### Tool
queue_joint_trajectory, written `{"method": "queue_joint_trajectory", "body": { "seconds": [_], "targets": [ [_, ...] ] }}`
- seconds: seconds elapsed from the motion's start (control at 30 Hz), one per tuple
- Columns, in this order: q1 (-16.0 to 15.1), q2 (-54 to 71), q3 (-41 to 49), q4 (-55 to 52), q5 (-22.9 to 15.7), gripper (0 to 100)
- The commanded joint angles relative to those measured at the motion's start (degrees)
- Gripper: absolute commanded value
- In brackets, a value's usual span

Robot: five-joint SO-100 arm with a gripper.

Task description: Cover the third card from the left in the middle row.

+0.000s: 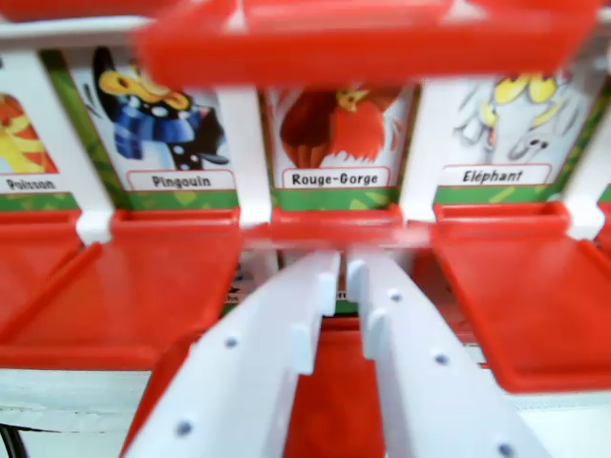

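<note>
Game board (256,143): a white frame of card slots fills the view, red hinged flaps lying open on the near side of each slot, and a blurred red flap (363,43) across the far edge.
Open flaps: the flap (134,296) near the Pingouin slot and the flap (530,305) near the Eléphant slot both lie flat, their pictures uncovered.
Slots and contents: four cards show, left to right: Poisson card (24,143), cut off at the left edge; Pingouin card (162,124); Rouge-Gorge card (336,134); Eléphant card (501,129).
Task's card: Rouge-Gorge, third from the left among those visible, sits far of centre, directly beyond the gripper, still face-up.
Its flap: the red flap (336,227) shows edge-on just near the card, seemingly part-raised.
Gripper (342,315): two white fingers, nearly closed, a narrow gap between them, holding nothing, tips just near that flap's edge.
Doing it well: likely push forward and up on the flap's centre, staying between the white dividers so the neighbouring flaps stay put.
</note>
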Motion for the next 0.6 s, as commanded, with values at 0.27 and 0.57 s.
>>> {"method": "queue_joint_trajectory", "body": {
  "seconds": [0.27,0.57],
  "targets": [
    [-0.2,-1.0,-12.5,-2.5,-0.4,0],
    [0.2,1.3,-12.7,0.3,-0.3,0]
  ]
}}
